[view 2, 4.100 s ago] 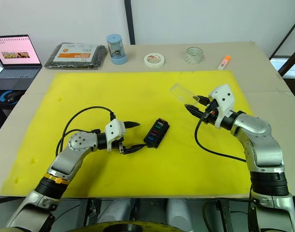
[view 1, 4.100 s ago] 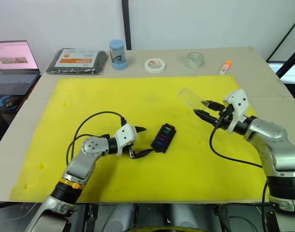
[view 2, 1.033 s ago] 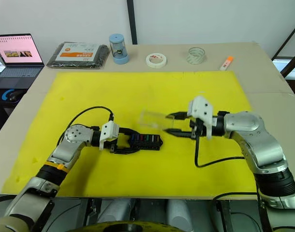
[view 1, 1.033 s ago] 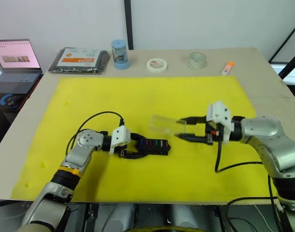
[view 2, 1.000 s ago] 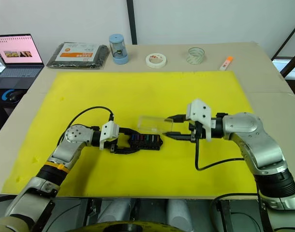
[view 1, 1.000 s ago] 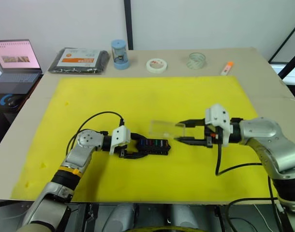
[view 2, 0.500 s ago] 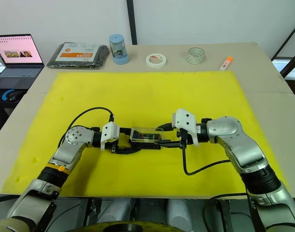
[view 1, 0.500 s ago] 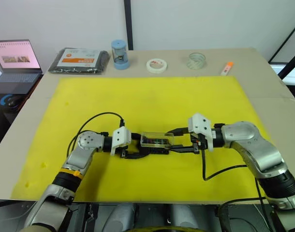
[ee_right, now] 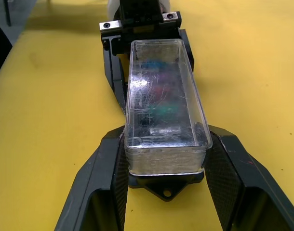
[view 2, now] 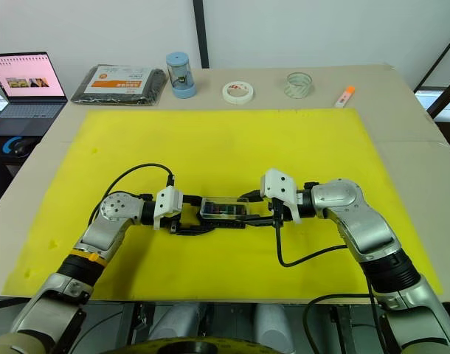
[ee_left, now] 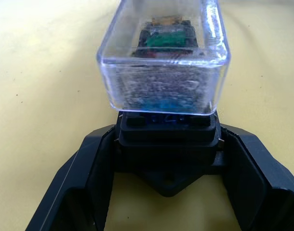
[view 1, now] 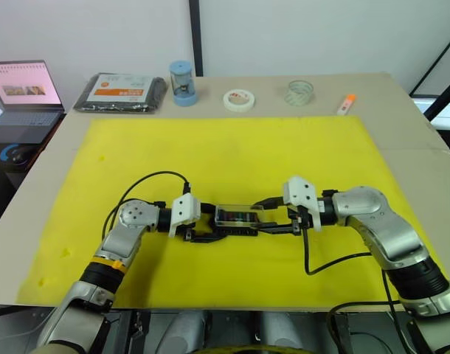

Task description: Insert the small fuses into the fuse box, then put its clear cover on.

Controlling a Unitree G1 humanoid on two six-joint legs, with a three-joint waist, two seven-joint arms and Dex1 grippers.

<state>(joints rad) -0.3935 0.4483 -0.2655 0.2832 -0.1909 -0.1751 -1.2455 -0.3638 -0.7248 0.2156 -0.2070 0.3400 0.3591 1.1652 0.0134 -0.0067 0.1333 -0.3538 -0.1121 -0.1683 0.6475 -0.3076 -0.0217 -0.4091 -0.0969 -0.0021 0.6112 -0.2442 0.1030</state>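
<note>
The black fuse box (view 1: 235,226) lies mid-mat, lengthwise between my two grippers. The clear cover (view 1: 238,214) sits on top of it, level. Through the cover the small fuses (ee_right: 160,100) show in blue, purplish and teal. My left gripper (view 1: 204,227) is shut on the box's left end, its fingers (ee_left: 96,166) pressed against the black base (ee_left: 168,144). From the right, my right gripper (view 1: 265,220) is shut on the cover (ee_right: 164,115), with a finger (ee_right: 107,168) along each long side.
The yellow mat (view 1: 232,147) covers most of the table. Along the back edge stand a black packet with an orange label (view 1: 120,92), a blue cylinder (view 1: 181,82), a white tape roll (view 1: 238,99), a clear tape roll (view 1: 299,92) and an orange marker (view 1: 346,104). A laptop (view 1: 18,92) is far left.
My right gripper carried the clear cover left and down onto the fuse box, where it now sits lower and level. The left gripper closed on the box.
</note>
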